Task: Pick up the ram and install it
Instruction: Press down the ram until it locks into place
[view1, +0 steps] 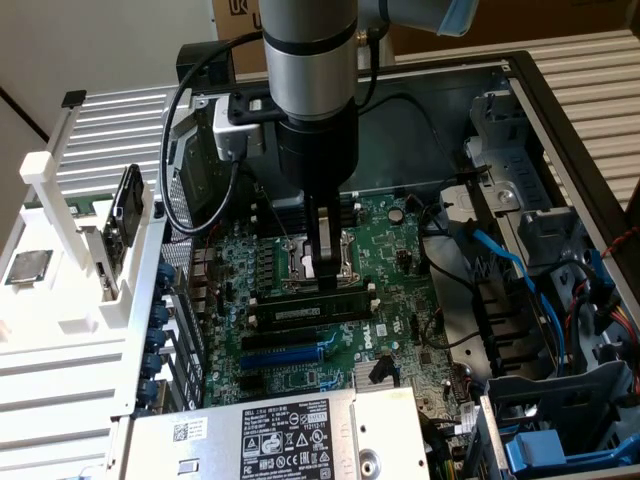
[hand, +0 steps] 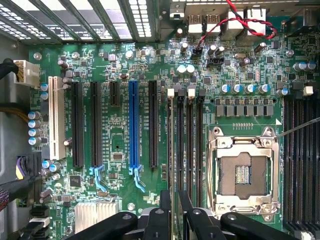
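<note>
1. Hand (view1: 323, 268) low over motherboard (view1: 300, 375), fingers apart, straddling ram (view1: 312, 309).
2. Ram directly beneath hand, seated in memory slot beside CPU socket (hand: 243, 172).
3. Long axis along slot, across the fingers' gap.

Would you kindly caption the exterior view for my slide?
Gripper low over the motherboard, just above the upright ram.

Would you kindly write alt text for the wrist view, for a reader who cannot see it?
The gripper hangs over a green motherboard, its two black fingers astride a ram stick seen edge-on in the memory slots. An open, empty CPU socket lies beside those slots, and black, blue and white expansion slots run parallel on their other side.
</note>
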